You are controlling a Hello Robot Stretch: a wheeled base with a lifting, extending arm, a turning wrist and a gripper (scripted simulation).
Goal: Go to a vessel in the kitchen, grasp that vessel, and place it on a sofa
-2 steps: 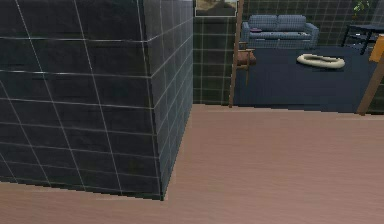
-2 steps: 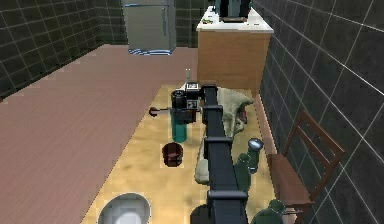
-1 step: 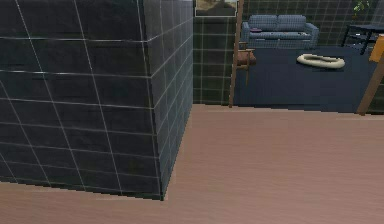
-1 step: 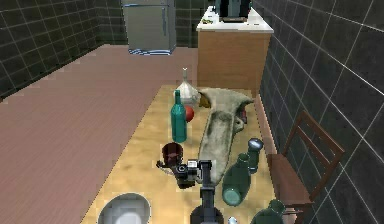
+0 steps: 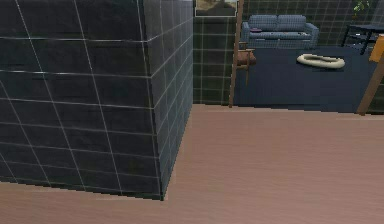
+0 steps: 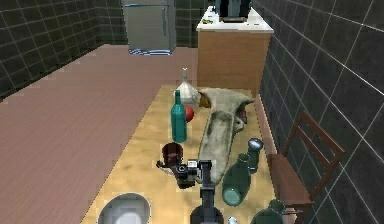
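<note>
Gripper (image 6: 180,167): near red cup (image 6: 171,153) on table (image 6: 155,140); whether it holds anything cannot be told.
Bottle (image 6: 179,118): teal, upright.
Sofa (image 5: 280,28): beyond tiled wall (image 5: 80,90).

wall (image 5: 80,90) black tiles, pale grid | floor (image 5: 280,160) reddish-brown planks | sofa (image 5: 280,28) 1 o'clock, blue checked | rug (image 5: 300,88) dark blue | table (image 6: 140,165) pale wood | bottle (image 6: 179,118) teal | cloth (image 6: 218,125) tan | fridge (image 6: 150,25) 11 o'clock, silver-grey | cup (image 6: 171,154) dark red

The grey bowl (image 6: 125,212) on the worktop (image 6: 143,150) is cut off at the bottom edge. I cannot tell if the jaws hold anything by the dark red cup (image 6: 172,153).
</note>
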